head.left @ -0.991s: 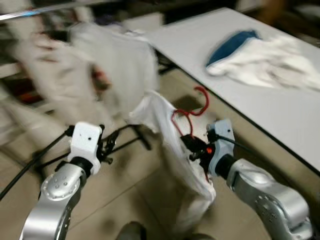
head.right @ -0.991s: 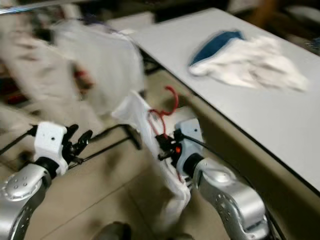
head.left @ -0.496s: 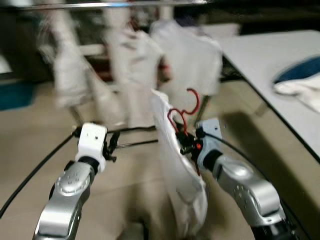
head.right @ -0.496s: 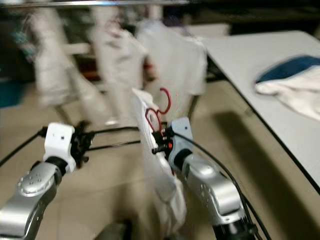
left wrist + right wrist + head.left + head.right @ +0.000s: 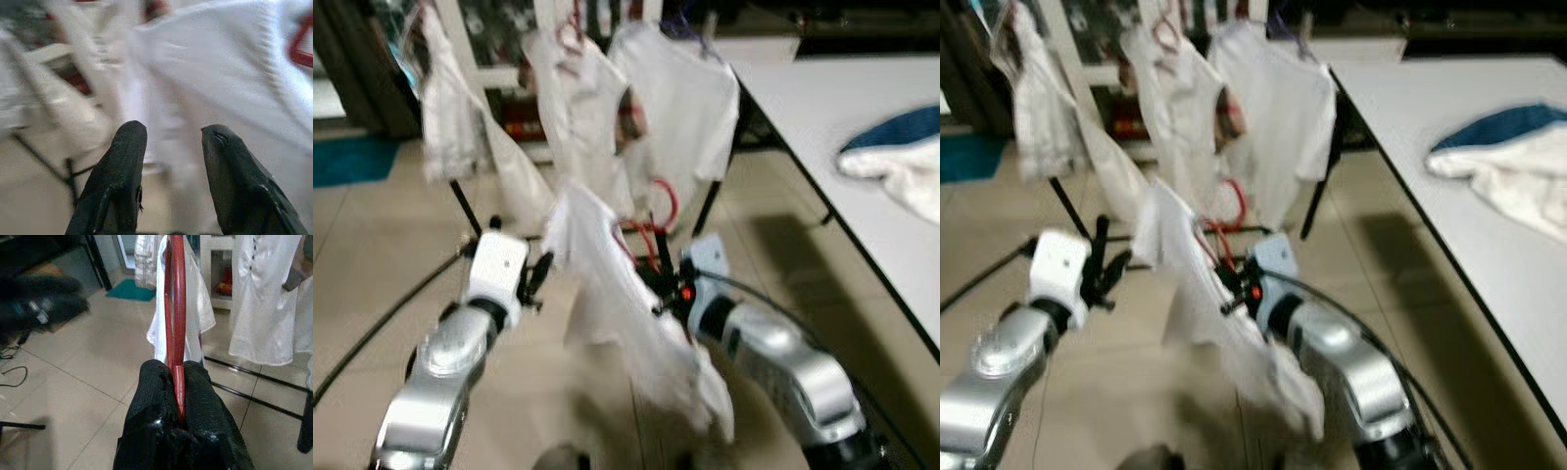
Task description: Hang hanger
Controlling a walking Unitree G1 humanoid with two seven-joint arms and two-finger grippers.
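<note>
My right gripper [image 5: 664, 291] is shut on a red hanger [image 5: 175, 318] that carries a white shirt [image 5: 626, 313]. The hanger's red hook [image 5: 661, 201] points up in front of the clothes rack. The shirt drapes down to the left of my right forearm. In the right wrist view the two black fingers [image 5: 154, 396] pinch the red hanger bar edge-on. My left gripper [image 5: 536, 276] is held up at the left of the shirt, open, with nothing between its fingers [image 5: 122, 161]; white cloth [image 5: 234, 83] hangs just beyond them.
Several white garments [image 5: 666, 98] hang on the rack ahead, which stands on black legs [image 5: 465, 211]. A white table [image 5: 842, 108] runs along the right with a blue and white heap of cloth [image 5: 901, 157]. Beige tiled floor [image 5: 372, 255] lies below.
The whole picture has shifted as the camera turned and came nearer the rack. The hanger and shirt in my right gripper now sit closer to the hanging garments.
</note>
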